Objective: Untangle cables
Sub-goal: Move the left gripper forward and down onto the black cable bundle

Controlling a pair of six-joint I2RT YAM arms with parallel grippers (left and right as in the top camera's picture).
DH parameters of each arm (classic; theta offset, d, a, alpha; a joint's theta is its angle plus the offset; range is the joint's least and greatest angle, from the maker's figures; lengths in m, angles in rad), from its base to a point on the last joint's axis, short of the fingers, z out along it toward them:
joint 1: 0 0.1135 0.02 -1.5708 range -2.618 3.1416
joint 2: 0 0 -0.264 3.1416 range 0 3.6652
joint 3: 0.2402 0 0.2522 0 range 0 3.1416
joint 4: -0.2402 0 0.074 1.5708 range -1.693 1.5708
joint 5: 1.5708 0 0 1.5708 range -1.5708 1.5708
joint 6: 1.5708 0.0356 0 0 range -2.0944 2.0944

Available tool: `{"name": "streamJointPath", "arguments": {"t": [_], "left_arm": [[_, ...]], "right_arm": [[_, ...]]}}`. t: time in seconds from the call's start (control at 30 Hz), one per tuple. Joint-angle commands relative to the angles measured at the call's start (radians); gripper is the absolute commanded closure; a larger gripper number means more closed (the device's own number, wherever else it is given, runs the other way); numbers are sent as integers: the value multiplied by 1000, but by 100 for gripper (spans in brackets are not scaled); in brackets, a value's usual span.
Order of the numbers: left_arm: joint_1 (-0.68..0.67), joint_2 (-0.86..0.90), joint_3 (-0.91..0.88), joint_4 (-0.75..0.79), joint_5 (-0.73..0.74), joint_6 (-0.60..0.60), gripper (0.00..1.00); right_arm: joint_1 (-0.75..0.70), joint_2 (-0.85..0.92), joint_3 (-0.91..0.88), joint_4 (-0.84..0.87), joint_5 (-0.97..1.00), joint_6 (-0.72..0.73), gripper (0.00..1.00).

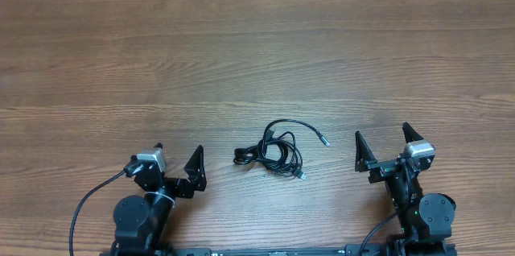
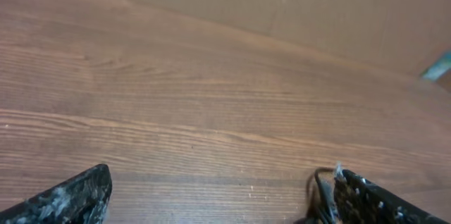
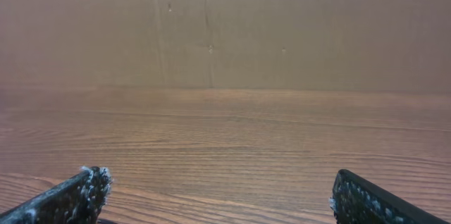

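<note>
The left claw [image 1: 179,159] stands wide open and holds nothing. Its two fingers [image 1: 197,159] point toward the far side of the table [image 1: 257,47], near the near edge on the left. In its wrist view the claw [image 2: 220,176] shows only two dark fingertips [image 2: 77,197] at the bottom corners with bare wood between them. A short bit of black cord [image 2: 320,194] peeks in just beside the right-hand tip.

The right claw [image 1: 384,145] is also fully open and empty, and sits near the near edge on the right. In its own view the claw [image 3: 218,178] frames only wood grain between its fingertips [image 3: 359,199], with a plain brown wall [image 3: 282,27] beyond the far edge.

The cables [image 1: 278,150] lie between the two claws, touching neither, in a small tangle of loose black loops flat on the table. One metal-tipped plug [image 1: 324,140] trails out to the right and another [image 1: 300,175] points toward the near side. A thicker black end [image 1: 240,157] sticks out on the left, toward the left claw.
</note>
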Motion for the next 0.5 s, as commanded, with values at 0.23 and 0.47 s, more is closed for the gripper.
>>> {"name": "streamJointPath", "arguments": {"t": [0.23,0.47], "left_arm": [[4,52,213,-92,30,68,0],[4,238,330,-143,34,68,0]], "right_arm": [[-2,-11,-10,3,6,4,0],[-2,-11,-10,3,6,4,0]]}}
